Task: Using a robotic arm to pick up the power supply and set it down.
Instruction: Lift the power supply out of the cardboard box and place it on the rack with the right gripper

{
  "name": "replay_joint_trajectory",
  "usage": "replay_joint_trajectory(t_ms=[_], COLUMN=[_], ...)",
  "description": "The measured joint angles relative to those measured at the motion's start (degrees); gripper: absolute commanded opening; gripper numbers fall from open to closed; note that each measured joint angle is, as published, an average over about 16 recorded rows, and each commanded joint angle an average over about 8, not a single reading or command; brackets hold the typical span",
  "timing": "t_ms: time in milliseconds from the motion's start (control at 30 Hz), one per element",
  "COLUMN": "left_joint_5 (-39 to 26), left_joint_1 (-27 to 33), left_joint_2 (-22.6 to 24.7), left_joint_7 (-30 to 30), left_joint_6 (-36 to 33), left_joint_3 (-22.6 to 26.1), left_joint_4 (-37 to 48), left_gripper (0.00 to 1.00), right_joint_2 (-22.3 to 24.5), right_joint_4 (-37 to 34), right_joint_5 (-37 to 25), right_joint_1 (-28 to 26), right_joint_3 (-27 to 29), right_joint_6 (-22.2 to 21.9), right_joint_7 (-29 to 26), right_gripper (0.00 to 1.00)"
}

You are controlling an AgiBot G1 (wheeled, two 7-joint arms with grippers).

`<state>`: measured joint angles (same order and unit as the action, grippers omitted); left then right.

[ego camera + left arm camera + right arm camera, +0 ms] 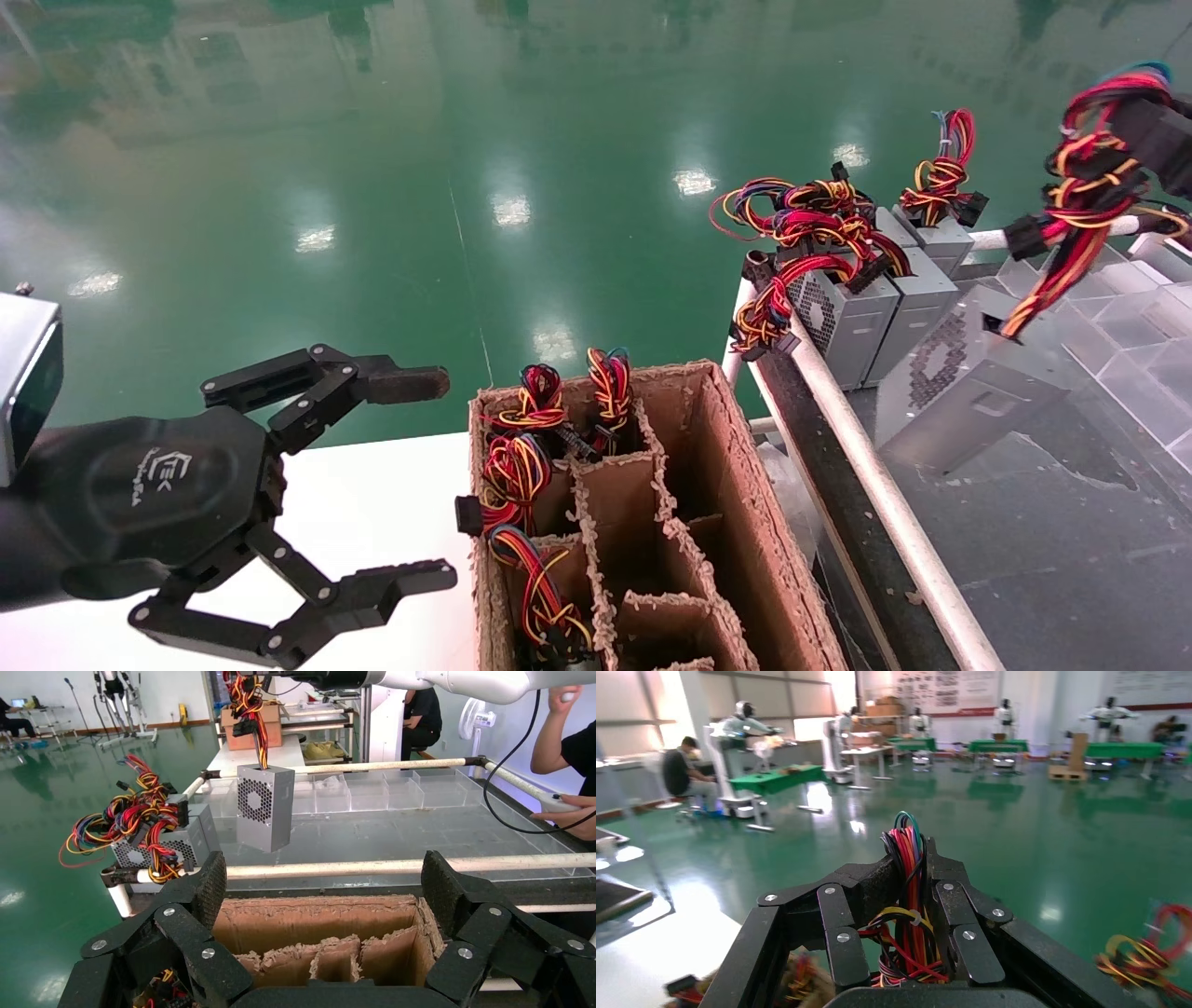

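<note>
The power supply (968, 391) is a grey metal box that hangs tilted in the air above the dark table (1071, 540). It dangles from its red, yellow and black wire bundle (1071, 214). My right gripper (910, 864), on the robotic arm (457, 681), is shut on that bundle at the upper right of the head view. In the left wrist view the power supply (263, 808) hangs clear of the table, beyond the white rail. My left gripper (419, 480) stands open with nothing between its fingers, left of the cardboard box (745, 522).
The cardboard box has dividers and holds several units with wire bundles (517, 466) on its left side. Several more units (866, 308) stand at the table's far left corner. A white rail (875, 485) edges the table, with clear trays (393, 790) behind. A person's hand (569, 811) holds a white object.
</note>
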<state>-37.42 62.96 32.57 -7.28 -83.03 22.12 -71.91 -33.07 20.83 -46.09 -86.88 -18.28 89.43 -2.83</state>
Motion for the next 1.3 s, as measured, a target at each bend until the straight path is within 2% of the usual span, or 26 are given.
replay_joint_trajectory(t_ms=[233,733,1300], left_joint_5=[0.0,0.0,0.01], left_joint_1=[0.0,0.0,0.0], left_joint_2=[0.0,0.0,0.0], left_joint_7=[0.0,0.0,0.0], left_joint_6=[0.0,0.0,0.0], left_joint_3=[0.0,0.01,0.01], left_joint_4=[0.0,0.0,0.0], left_gripper=[1.0,1.0,1.0], right_joint_2=[-0.02,-5.45,-12.18], right_joint_4=[-6.24,-15.96,-19.03], right_joint_5=[-2.9,-10.01,-14.42], right_joint_1=[-3.08,-10.36,-14.54], right_joint_3=[-1.69,-5.54,-8.49], right_joint_6=[-3.96,-19.78,-27.67], right_joint_7=[2.54,5.62,7.1], right_gripper=[0.0,0.0,0.0])
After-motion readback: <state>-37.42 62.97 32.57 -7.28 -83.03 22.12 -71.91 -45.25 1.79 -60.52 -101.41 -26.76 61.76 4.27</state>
